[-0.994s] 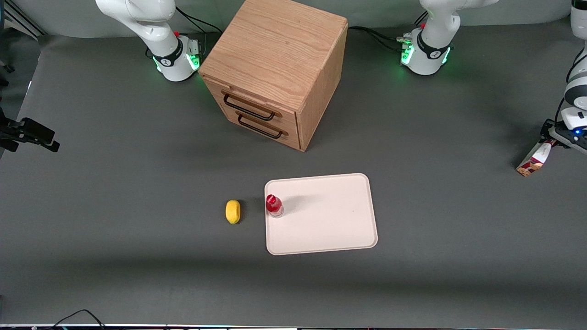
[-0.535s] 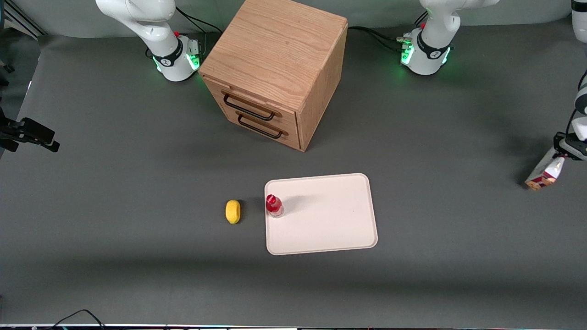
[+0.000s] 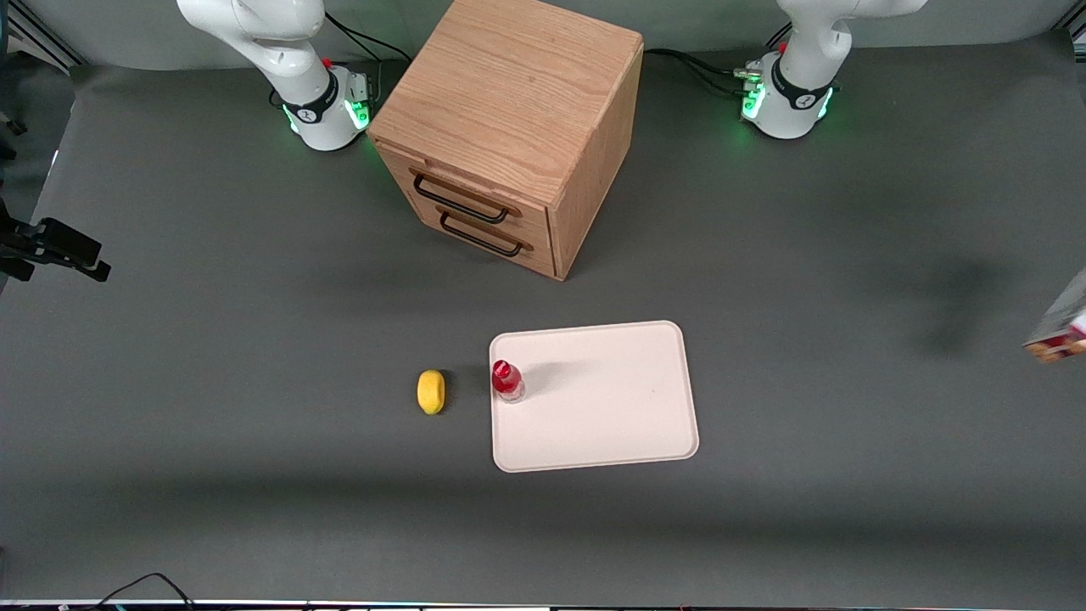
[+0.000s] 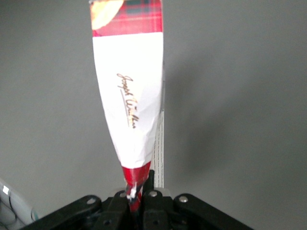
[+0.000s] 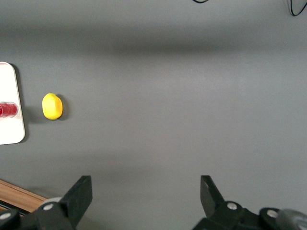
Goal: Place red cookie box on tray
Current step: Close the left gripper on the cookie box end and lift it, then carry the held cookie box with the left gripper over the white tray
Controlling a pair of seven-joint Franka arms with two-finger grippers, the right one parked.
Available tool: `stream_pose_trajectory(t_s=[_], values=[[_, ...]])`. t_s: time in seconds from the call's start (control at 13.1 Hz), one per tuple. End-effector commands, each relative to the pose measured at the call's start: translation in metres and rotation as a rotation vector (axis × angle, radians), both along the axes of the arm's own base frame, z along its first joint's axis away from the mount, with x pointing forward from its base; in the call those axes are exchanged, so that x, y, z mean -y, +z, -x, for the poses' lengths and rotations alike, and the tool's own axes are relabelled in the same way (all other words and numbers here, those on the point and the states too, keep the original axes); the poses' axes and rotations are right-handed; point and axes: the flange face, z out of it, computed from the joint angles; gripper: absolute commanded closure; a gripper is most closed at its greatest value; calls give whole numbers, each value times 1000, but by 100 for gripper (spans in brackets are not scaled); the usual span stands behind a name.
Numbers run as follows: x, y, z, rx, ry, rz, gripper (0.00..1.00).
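Fingers (image 4: 116, 211) of the gripper (image 4: 136, 201) are pressing together on the red end of the box (image 4: 128, 91) in the left wrist view, pinching it so hard that the cardboard is narrowing to a crumpled point between them. From that grip the box is widening outward, showing a white patch with a cursive signature, then red plaid and a bit of a cookie picture at its free end. One thin pale side edge of the box is showing beside the white face. Grey worktop (image 4: 240, 96) is lying under the box, with the box's shadow falling on it alongside.

Seen from the front, only the free end of the box (image 3: 1058, 335) is showing, at the frame's edge toward the working arm's end of the worktop (image 3: 254, 339), well apart from the tray (image 3: 611, 407). It is hanging tilted, and a soft shadow is lying on the worktop near it; the gripper itself is out of this view. The tray is lying flat on the worktop, nearer to the camera than the cabinet (image 3: 509, 127). A small bottle (image 3: 506, 379) with a red cap is standing on the tray at its edge, and a yellow lemon (image 3: 431, 391) is lying on the worktop just beside that edge, off the tray.

From the right wrist, the tray's edge (image 5: 9, 129) is showing with the bottle (image 5: 6, 109) on it, and the lemon (image 5: 52, 106) is lying near it.
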Motion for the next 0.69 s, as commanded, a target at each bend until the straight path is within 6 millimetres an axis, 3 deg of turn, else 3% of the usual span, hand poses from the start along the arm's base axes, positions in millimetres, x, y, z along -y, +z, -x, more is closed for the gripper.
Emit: stream_pose_trajectory(t_s=[0.0, 0.15, 0.31, 0.46, 0.61], values=[[7, 85, -12, -24, 28, -32, 100], [17, 120, -16, -19, 28, -36, 100], [26, 121, -17, -39, 90, -22, 100], [65, 121, -32, -54, 155, -18, 100], [120, 123, -47, -69, 244, -17, 100]])
